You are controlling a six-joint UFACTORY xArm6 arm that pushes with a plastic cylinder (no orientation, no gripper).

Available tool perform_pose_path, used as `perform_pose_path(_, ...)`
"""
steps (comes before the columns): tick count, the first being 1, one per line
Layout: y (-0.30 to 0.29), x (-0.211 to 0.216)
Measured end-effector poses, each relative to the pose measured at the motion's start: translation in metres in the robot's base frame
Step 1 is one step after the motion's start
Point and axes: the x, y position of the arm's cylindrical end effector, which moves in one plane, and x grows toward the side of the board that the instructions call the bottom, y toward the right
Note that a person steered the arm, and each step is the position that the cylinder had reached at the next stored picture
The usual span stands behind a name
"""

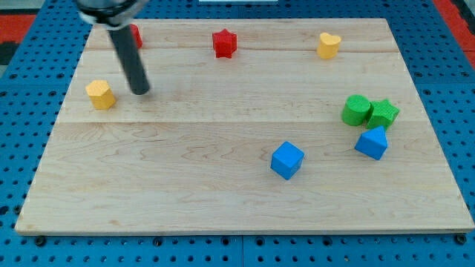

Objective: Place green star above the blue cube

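The green star (384, 113) lies at the view's right, touching a green cylinder (357, 110) on its left. The blue cube (287, 160) sits lower and toward the middle, well left of the star. My tip (140, 90) rests on the board at the upper left, just right of a yellow hexagonal block (100, 94) and far from both the star and the cube.
A second blue block (372, 142) sits just below the green star. A red star (224, 43) and a yellow heart (329, 44) lie along the top. A red block (134, 35) is partly hidden behind the rod. The wooden board (185, 185) ends in blue pegboard.
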Motion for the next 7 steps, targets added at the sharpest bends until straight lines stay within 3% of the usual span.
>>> perform_pose_path(3, 0.159, -0.001)
perform_pose_path(6, 0.36, -0.02)
perform_pose_path(7, 0.39, 0.004)
